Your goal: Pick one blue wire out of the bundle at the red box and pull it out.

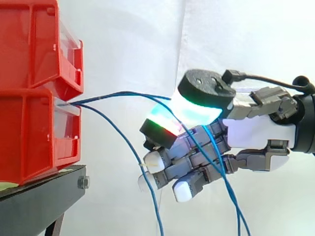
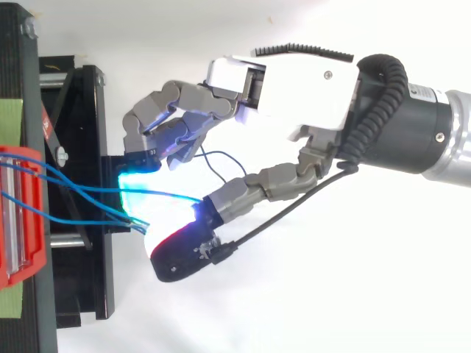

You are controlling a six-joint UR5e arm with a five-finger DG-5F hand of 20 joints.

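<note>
blue wire (image 1: pixel 123 93) pinched between thumb and curled fingers of my hand (image 1: pixel 256 130), near the red box (image 1: pixel 29 137) it runs from. grip looks made. next: pull steadily away, checking only one strand follows.

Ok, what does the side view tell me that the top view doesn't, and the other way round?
Side view: two stacked red bins, with the blue wires leaving between them. One sags down and another drops below the hand. Top view: the wires fan out of the bin and converge at the glowing pad between thumb and fingers. Both: the fingers are curled shut on the blue wires, just off the black stand.
</note>
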